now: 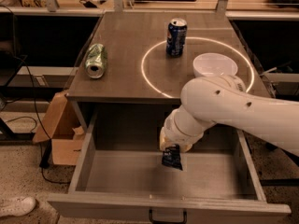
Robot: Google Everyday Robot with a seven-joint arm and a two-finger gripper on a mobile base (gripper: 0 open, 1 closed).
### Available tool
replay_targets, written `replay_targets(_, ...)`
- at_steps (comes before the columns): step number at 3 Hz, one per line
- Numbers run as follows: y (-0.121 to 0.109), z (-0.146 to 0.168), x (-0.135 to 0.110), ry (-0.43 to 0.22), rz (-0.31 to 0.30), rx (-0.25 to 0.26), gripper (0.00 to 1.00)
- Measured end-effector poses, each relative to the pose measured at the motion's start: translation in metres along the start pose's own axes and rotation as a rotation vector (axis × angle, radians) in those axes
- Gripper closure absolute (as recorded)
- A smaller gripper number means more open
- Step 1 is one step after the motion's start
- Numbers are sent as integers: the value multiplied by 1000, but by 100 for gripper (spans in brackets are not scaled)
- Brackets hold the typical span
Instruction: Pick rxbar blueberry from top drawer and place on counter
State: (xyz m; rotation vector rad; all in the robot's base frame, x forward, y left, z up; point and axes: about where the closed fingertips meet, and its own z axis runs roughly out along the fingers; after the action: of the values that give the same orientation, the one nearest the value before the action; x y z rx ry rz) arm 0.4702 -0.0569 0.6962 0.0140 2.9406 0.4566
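Note:
The rxbar blueberry point(172, 157) is a small dark navy wrapper hanging from my gripper point(174, 148), which is shut on its upper end. It hangs just above the grey bottom of the open top drawer point(117, 176), near the middle. The white arm comes in from the right and hides most of the gripper. The drawer's dark handle point(167, 216) shows at the front edge. The grey-brown counter point(126, 45) lies behind and above the drawer, with a bright ring of light point(149, 83) on it.
On the counter stand an upright blue soda can point(176, 37) and a white bowl point(215, 65); a green can point(95, 60) lies on its side at the left. A cardboard box point(60, 134) and cables sit on the floor left of the drawer.

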Motion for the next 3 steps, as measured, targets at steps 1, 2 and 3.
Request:
replay_targets(1, -2, -59, 1, -74, -25, -17, 100)
replay_targets(2, -6, -75, 2, -84, -31, -13, 100)
replay_targets(3, -6, -132, 24, -111, -69, -21, 100)
